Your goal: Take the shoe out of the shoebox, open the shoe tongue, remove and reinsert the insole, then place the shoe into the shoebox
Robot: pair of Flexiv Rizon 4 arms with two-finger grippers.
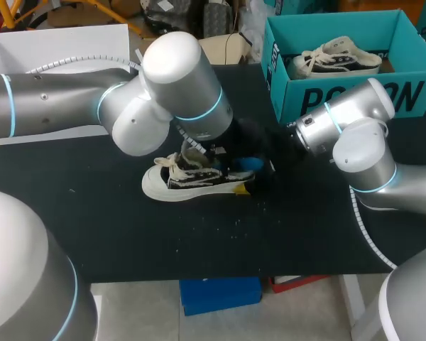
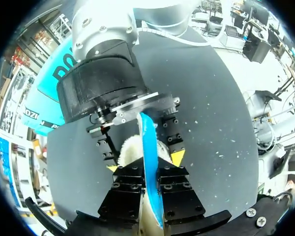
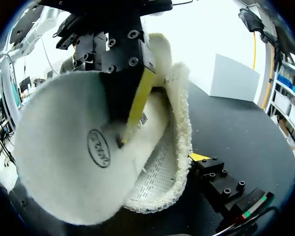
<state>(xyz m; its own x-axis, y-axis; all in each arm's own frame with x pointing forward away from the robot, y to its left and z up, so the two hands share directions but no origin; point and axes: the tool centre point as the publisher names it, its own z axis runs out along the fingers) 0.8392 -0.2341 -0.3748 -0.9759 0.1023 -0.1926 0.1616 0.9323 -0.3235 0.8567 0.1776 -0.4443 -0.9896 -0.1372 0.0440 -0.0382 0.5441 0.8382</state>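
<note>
shoe [image 1: 188,179] out of shoebox [image 1: 326,99], mid-frame on bench [image 1: 128,234] | insole [image 3: 64,162] looks not yet fully removed, left fingers [image 2: 129,189] clamped on it, right fingers [image 3: 200,157] spread beside it | you likely have reinsert and re-boxing left

1. You are working in a robotics lab, at a test bench, not in a home or a shop.
2. Your bench is a plain black table [image 1: 128,241], its top flecked with small pale specks.
3. Your two grey arms show it most plainly. The left arm [image 1: 177,71] comes in from 9 o'clock and the right arm [image 1: 362,149] from 4 o'clock. Both have glowing blue rings at the joints and white spiral cable wrap [image 1: 78,62].
4. Few goods are set out: a teal shoebox [image 1: 341,96] at 1 o'clock with a second shoe [image 1: 337,57] inside, a lone shoe [image 1: 192,181] at the table's centre, and a white box [image 1: 57,42] at 10 o'clock.
</note>
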